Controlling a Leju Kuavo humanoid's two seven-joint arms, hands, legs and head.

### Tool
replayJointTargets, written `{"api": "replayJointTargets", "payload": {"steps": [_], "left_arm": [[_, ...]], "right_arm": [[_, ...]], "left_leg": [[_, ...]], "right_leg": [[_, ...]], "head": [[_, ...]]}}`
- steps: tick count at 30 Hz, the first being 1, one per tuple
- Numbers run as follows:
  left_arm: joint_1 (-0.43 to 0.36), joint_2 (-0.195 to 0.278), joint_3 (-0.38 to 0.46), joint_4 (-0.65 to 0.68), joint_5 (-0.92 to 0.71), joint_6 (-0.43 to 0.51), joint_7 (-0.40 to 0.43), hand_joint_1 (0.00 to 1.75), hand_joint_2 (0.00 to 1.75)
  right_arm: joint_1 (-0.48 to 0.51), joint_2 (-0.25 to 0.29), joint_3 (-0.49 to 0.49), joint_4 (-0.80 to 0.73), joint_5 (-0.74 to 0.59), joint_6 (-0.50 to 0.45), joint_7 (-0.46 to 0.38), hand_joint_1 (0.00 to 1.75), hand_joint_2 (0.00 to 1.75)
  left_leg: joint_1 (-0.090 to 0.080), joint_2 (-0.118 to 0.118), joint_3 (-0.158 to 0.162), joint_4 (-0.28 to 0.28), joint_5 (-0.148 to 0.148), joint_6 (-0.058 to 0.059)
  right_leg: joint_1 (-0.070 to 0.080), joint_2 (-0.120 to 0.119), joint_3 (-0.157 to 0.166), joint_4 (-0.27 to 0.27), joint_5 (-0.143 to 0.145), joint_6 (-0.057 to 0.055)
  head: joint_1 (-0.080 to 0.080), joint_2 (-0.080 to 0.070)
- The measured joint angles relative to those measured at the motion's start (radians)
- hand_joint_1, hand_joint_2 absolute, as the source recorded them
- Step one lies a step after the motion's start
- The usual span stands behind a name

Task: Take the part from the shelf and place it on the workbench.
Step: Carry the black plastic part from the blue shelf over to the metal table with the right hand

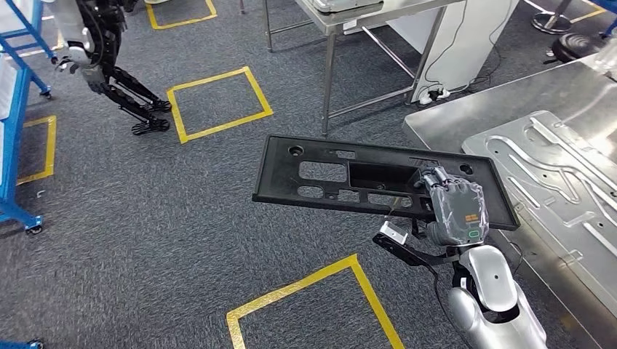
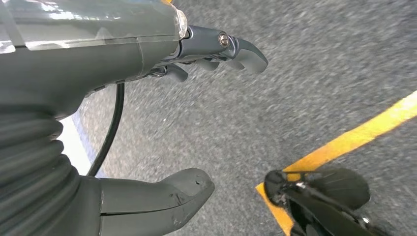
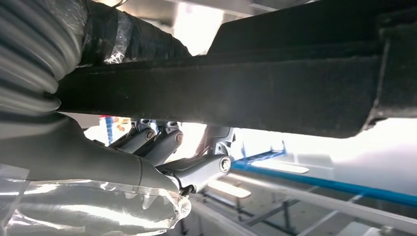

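Observation:
The part is a long flat black plastic panel (image 1: 342, 174) with several cut-outs, held level above the carpet. My right hand (image 1: 455, 207) grips its right end, with the fingers curled into a cut-out. In the right wrist view the panel (image 3: 255, 83) is a dark bar against my fingers (image 3: 196, 167). The metal workbench (image 1: 480, 102) stands just right of the panel's end. My left hand (image 2: 162, 113) hangs over the floor, fingers apart and holding nothing.
A large stamped silver metal sheet (image 1: 560, 174) lies on the workbench. A steel-legged table (image 1: 349, 43) stands behind. Yellow tape squares (image 1: 218, 102) mark the grey carpet. Another robot (image 1: 102, 58) stands far left beside a blue shelf frame (image 1: 14, 131).

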Motion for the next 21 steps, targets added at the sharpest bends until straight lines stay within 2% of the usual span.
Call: {"api": "replayJointTargets", "payload": {"steps": [2, 3, 4, 5, 6, 7, 9, 10, 11, 12, 13, 14, 16, 17, 18, 19, 20, 21], "left_arm": [[0.000, 0.000, -0.002, 0.001, 0.003, -0.003, -0.002, 0.00, 1.75], [-0.001, 0.001, -0.004, 0.002, 0.004, -0.005, -0.004, 0.00, 1.75], [-0.001, 0.001, -0.004, 0.002, 0.005, -0.008, -0.005, 0.00, 1.75], [-0.002, 0.001, -0.005, 0.002, 0.006, -0.010, -0.007, 0.00, 1.75], [-0.003, 0.000, -0.005, 0.002, 0.008, -0.011, -0.009, 0.00, 1.75], [-0.003, 0.000, -0.006, 0.002, 0.010, -0.012, -0.011, 0.00, 1.75], [-0.003, -0.001, -0.007, 0.002, 0.014, -0.013, -0.014, 0.00, 1.75], [-0.001, -0.001, -0.008, 0.002, 0.015, -0.012, -0.014, 0.00, 1.75], [0.000, -0.001, -0.010, 0.002, 0.016, -0.012, -0.014, 0.00, 1.75], [0.000, -0.001, -0.011, 0.002, 0.016, -0.012, -0.014, 0.00, 1.75], [0.000, -0.001, -0.012, 0.002, 0.016, -0.013, -0.014, 0.00, 1.75], [0.000, -0.001, -0.013, 0.002, 0.016, -0.014, -0.015, 0.00, 1.75], [-0.002, -0.002, -0.015, 0.002, 0.017, -0.017, -0.016, 0.00, 1.75], [-0.002, -0.003, -0.016, 0.002, 0.017, -0.017, -0.016, 0.00, 1.75], [-0.003, -0.003, -0.018, 0.002, 0.019, -0.017, -0.016, 0.00, 1.75], [-0.004, -0.003, -0.020, 0.002, 0.020, -0.018, -0.016, 0.00, 1.75], [-0.006, -0.003, -0.021, 0.002, 0.022, -0.018, -0.016, 0.00, 1.75], [-0.008, -0.003, -0.022, 0.002, 0.023, -0.017, -0.016, 0.00, 1.75]], "right_arm": [[-0.007, 0.000, -0.003, -0.003, -0.001, 0.001, 0.002, 1.75, 1.75], [-0.010, 0.000, -0.005, -0.005, -0.001, 0.002, 0.004, 1.75, 1.75], [-0.012, -0.001, -0.007, -0.005, -0.001, 0.004, 0.004, 1.75, 1.75], [-0.012, -0.002, -0.009, -0.007, -0.001, 0.006, 0.005, 1.75, 1.75], [-0.013, -0.005, -0.011, -0.008, -0.001, 0.008, 0.005, 1.75, 1.75], [-0.016, -0.007, -0.013, -0.010, -0.001, 0.010, 0.005, 1.75, 1.75], [-0.023, -0.011, -0.015, -0.012, -0.001, 0.013, 0.005, 1.75, 1.75], [-0.027, -0.012, -0.016, -0.012, -0.002, 0.014, 0.006, 1.75, 1.75], [-0.028, -0.012, -0.016, -0.012, -0.002, 0.015, 0.006, 1.75, 1.75], [-0.028, -0.012, -0.016, -0.012, -0.002, 0.015, 0.006, 1.75, 1.75], [-0.027, -0.013, -0.016, -0.012, -0.002, 0.016, 0.006, 1.75, 1.75], [-0.028, -0.013, -0.016, -0.012, -0.002, 0.016, 0.006, 1.75, 1.75], [-0.033, -0.013, -0.019, -0.012, -0.005, 0.018, 0.007, 1.75, 1.75], [-0.039, -0.014, -0.020, -0.012, -0.008, 0.020, 0.007, 1.75, 1.75], [-0.045, -0.014, -0.021, -0.012, -0.010, 0.023, 0.008, 1.75, 1.75], [-0.050, -0.015, -0.023, -0.012, -0.012, 0.026, 0.008, 1.75, 1.75], [-0.052, -0.016, -0.025, -0.012, -0.014, 0.028, 0.008, 1.75, 1.75], [-0.054, -0.017, -0.027, -0.012, -0.015, 0.030, 0.008, 1.75, 1.75]], "left_leg": [[0.003, -0.051, 0.045, -0.106, 0.039, 0.006], [0.004, -0.067, 0.055, -0.130, 0.042, 0.009], [0.002, -0.063, 0.058, -0.133, 0.039, 0.012], [0.002, -0.050, 0.060, -0.137, 0.042, 0.018], [0.002, -0.037, 0.062, -0.142, 0.045, 0.024], [0.003, -0.023, 0.065, -0.148, 0.049, 0.031], [0.003, 0.005, 0.068, -0.156, 0.052, 0.041], [0.002, 0.019, 0.068, -0.157, 0.051, 0.044], [0.000, 0.034, 0.068, -0.156, 0.049, 0.045], [0.000, 0.048, 0.069, -0.156, 0.047, 0.045], [-0.001, 0.063, 0.071, -0.156, 0.045, 0.044], [-0.001, 0.076, 0.074, -0.155, 0.042, 0.042], [-0.003, 0.099, 0.083, -0.155, 0.034, 0.036], [-0.005, 0.110, 0.086, -0.155, 0.030, 0.032], [-0.008, 0.121, 0.088, -0.155, 0.027, 0.027], [-0.009, 0.133, 0.091, -0.156, 0.024, 0.022], [-0.010, 0.145, 0.095, -0.157, 0.021, 0.017], [-0.009, 0.142, 0.099, -0.154, 0.015, 0.012]], "right_leg": [[-0.001, 0.024, -0.008, 0.010, -0.004, 0.010], [-0.003, 0.037, -0.013, 0.013, -0.004, 0.016], [-0.004, 0.049, -0.017, 0.012, -0.001, 0.022], [-0.006, 0.061, -0.020, 0.011, 0.001, 0.029], [-0.006, 0.051, -0.023, 0.014, -0.001, 0.035], [-0.004, 0.026, -0.032, 0.031, -0.012, 0.039], [-0.001, -0.045, -0.074, 0.121, -0.064, 0.045], [-0.002, -0.064, -0.105, 0.185, -0.094, 0.048], [-0.004, -0.072, -0.133, 0.241, -0.114, 0.051], [-0.006, -0.076, -0.148, 0.270, -0.117, 0.053], [-0.008, -0.079, -0.145, 0.262, -0.101, 0.053], [-0.008, -0.086, -0.120, 0.215, -0.069, 0.052], [0.002, -0.130, -0.048, 0.077, -0.011, 0.043], [0.009, -0.148, -0.024, 0.030, 0.001, 0.036], [0.015, -0.160, -0.014, 0.007, 0.003, 0.029], [0.020, -0.155, -0.014, 0.002, -0.001, 0.024], [0.018, -0.140, -0.014, 0.000, 0.001, 0.018], [0.014, -0.128, -0.011, -0.005, 0.002, 0.014]], "head": [[0.000, 0.000], [0.000, 0.000], [0.000, 0.000], [0.000, 0.000], [0.000, 0.000], [0.001, 0.000], [0.002, 0.000], [0.002, 0.000], [0.002, 0.000], [0.002, 0.000], [0.002, 0.000], [0.002, 0.000], [0.002, 0.000], [0.002, 0.000], [0.002, 0.000], [0.001, 0.000], [0.001, 0.000], [0.001, 0.000]]}}
